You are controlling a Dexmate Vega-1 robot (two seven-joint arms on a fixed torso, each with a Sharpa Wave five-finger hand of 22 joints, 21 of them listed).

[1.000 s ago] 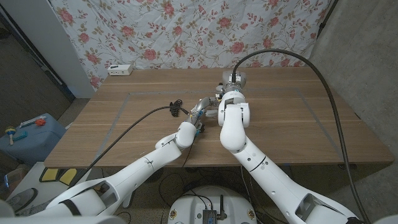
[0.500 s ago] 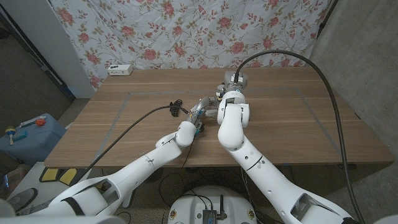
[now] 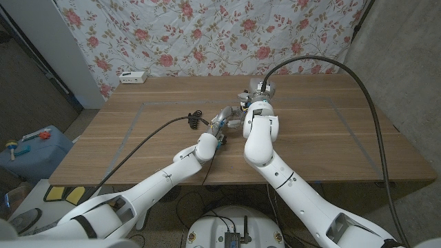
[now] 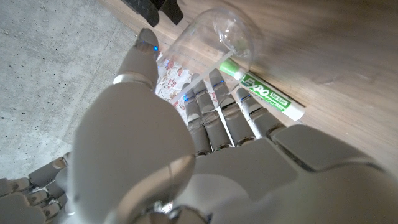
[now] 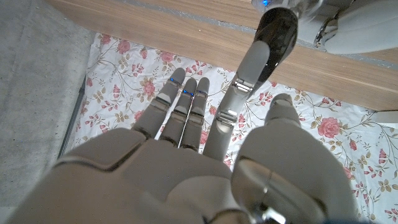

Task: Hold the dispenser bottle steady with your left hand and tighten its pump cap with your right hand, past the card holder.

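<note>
on the table's far left edge [image 3: 124, 138] sat a white power strip [image 3: 134, 77], well apart from the work. nearer the middle, a black cable clip [image 3: 195, 118] lay just left of the left hand [image 3: 222, 125]. that hand wrapped the clear dispenser bottle [image 4: 214, 37], fingers [image 4: 217, 109] pressed side by side against its wall and thumb on the other side, likely to stop it turning while the cap got twisted. a green marker [image 4: 264, 94] lay on the wood just beside the bottle, near those fingers, and might get nudged. the bottle stood near the table's middle, between both hands. right of it, the right hand [image 3: 256, 103] hovered over the bottle's top; in the right wrist view its index finger stood apart from the other three, against the black pump top, but gripping nothing i could see, so the cap looked not yet grasped. the pump cap itself was hard to make out in the head view. couldn't pick out a card holder.
</note>
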